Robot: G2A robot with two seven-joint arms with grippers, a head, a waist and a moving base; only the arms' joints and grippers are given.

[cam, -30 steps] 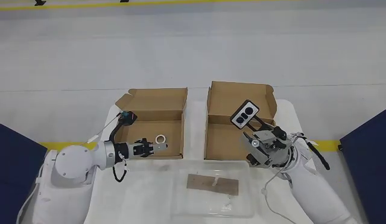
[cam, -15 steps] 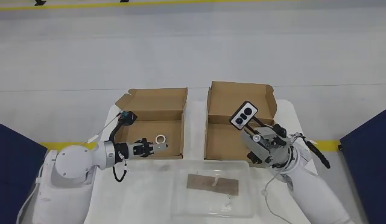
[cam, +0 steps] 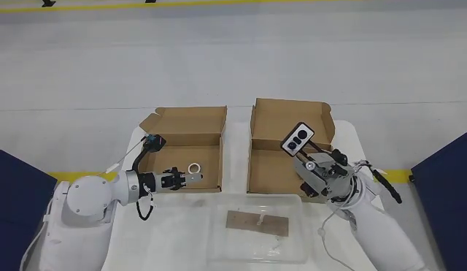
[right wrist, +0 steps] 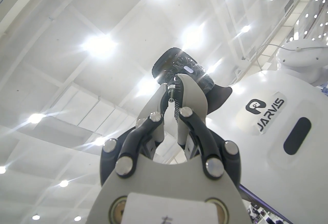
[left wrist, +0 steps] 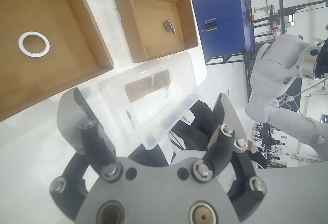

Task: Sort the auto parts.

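Looking down in the top view, the left box [cam: 208, 158] sits at eleven o'clock of the clear bin [cam: 292, 227] and the right box [cam: 266, 170] at one o'clock, all on the white desk [cam: 182, 227]. A white ring [cam: 193, 168] lies in the left box, with the left fingers [cam: 178, 177] just beside it at its eight o'clock. The right fingers [cam: 312, 169] hover over the right box's four o'clock corner; what they grip is too small to make out. A brown card [cam: 255, 222] lies in the bin.

In the left wrist view, the left fingers [left wrist: 77, 112] stand wide apart above the desk beside the bin, whose small label [left wrist: 130, 116] is too small to read. A metal latch [left wrist: 167, 25] lies in the right box.

In the right wrist view, the right fingers [right wrist: 189, 97] are clamped on a small threaded pin [right wrist: 171, 93] and point up at ceiling lights.
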